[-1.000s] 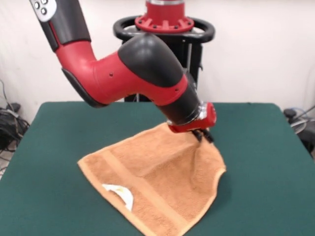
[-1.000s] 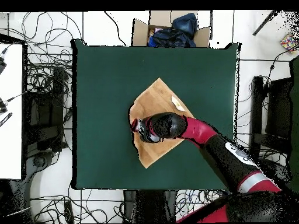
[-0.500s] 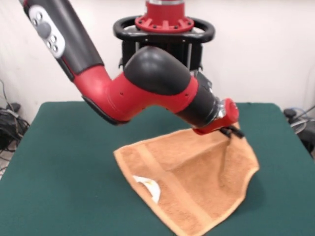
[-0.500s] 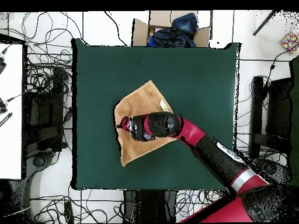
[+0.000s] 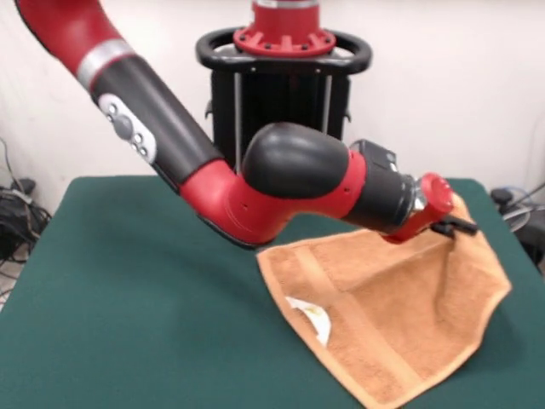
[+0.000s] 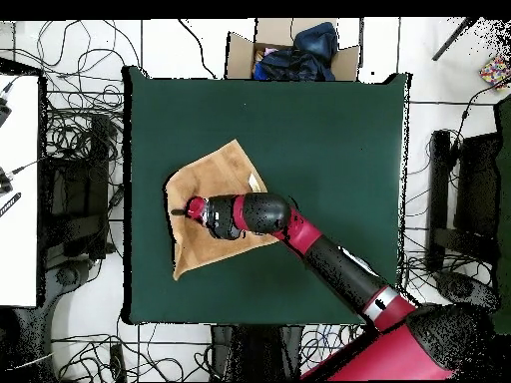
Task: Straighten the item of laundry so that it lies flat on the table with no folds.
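Observation:
The item of laundry (image 5: 392, 315), an orange-tan towel with a white tag (image 5: 311, 316), lies on the right part of the green table (image 5: 128, 298). Its far right part is pulled up into a ridge, with slack folds running down to the table. My gripper (image 5: 456, 227) is shut on that raised part, close to the table's right edge. From overhead the towel (image 6: 205, 180) sits left of centre on the table (image 6: 329, 130), partly hidden under the arm, with the gripper (image 6: 180, 212) at its left side.
A cardboard box (image 6: 289, 50) holding dark cloth stands just beyond the table's top edge in the overhead view. Cables lie on the floor around the table. In that view the towel is near the table's left edge.
My gripper has dragged the towel to the right in the front view, left in the overhead view. The whole towel has slid with it towards the table's edge.

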`<action>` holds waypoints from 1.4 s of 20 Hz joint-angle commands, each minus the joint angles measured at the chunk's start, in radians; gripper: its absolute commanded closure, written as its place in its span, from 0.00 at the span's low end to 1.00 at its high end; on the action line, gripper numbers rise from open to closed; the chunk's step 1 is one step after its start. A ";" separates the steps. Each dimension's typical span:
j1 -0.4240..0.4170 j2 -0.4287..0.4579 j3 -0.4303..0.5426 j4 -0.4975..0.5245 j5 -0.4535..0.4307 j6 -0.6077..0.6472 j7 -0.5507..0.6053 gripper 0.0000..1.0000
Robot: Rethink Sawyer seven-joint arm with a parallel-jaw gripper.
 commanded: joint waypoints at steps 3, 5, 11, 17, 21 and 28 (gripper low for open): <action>0.026 0.001 0.002 -0.172 -0.043 0.045 -0.239 1.00; 0.049 -0.058 -0.033 -0.169 -0.050 0.032 -0.196 0.00; 0.126 -0.231 -0.131 -0.172 -0.052 0.044 -0.063 0.00; 0.138 -0.223 -0.117 -0.166 0.003 0.076 -0.100 0.00; 0.172 -0.294 -0.174 -0.179 -0.045 -0.013 -0.044 0.00; 0.453 -0.521 -0.547 -0.246 -0.162 0.029 0.216 0.00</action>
